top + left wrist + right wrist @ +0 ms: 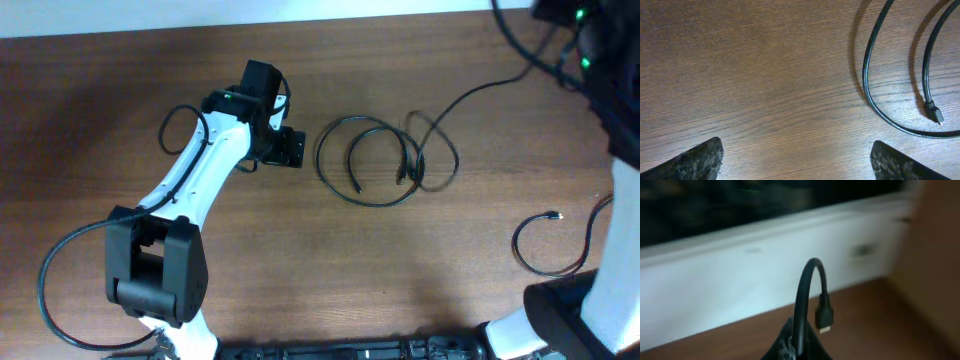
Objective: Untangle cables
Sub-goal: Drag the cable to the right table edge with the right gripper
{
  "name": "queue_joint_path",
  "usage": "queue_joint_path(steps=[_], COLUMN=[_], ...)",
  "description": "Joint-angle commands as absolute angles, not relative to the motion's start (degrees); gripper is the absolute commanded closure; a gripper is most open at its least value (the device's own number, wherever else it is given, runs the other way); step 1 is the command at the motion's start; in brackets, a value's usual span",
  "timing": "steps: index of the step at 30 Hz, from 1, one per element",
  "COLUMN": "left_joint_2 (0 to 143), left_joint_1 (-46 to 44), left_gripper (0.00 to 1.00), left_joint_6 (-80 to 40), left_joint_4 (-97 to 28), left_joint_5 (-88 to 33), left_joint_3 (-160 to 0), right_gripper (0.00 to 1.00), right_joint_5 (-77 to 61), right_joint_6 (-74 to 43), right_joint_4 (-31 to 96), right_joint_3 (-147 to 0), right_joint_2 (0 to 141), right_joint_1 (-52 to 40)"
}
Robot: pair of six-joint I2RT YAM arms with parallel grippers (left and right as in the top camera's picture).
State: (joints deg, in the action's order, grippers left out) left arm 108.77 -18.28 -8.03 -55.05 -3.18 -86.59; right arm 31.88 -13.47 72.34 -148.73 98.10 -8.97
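Observation:
Thin black cables lie looped and crossed at the table's middle. One cable runs from this tangle up to the far right corner, where my right gripper is raised. In the right wrist view that gripper is shut on a black cable, whose plug end curls over above the fingers. My left gripper sits just left of the loops, open and empty above bare wood. A cable loop and a plug show in the left wrist view.
A separate black cable with a small plug lies curved at the right, near the right arm's base. The left arm's base stands at the front left. A white wall edge lies behind the table.

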Motion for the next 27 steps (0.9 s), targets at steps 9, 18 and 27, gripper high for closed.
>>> queue_joint_path(steps=[9,18,27], left_joint_2=[109.1,109.1,109.1], left_joint_1=[-18.1,-18.1,-18.1], left_gripper=[0.05,0.05,0.05], left_joint_6=[-8.6,-8.6,-8.6], left_joint_4=[-55.0,-55.2,-55.2], left_joint_5=[-3.6,-3.6,-3.6], left_joint_3=[-87.0,-87.0,-87.0], right_gripper=[0.96,0.39,0.31], right_joint_5=[28.8,12.3,0.6], right_joint_6=[-23.2,-23.0,-21.1], right_joint_4=[74.5,70.7,73.8], right_joint_3=[-134.1,-115.3,-114.4], right_joint_2=[99.2,100.1,100.7], right_joint_1=[20.3,25.9,25.9])
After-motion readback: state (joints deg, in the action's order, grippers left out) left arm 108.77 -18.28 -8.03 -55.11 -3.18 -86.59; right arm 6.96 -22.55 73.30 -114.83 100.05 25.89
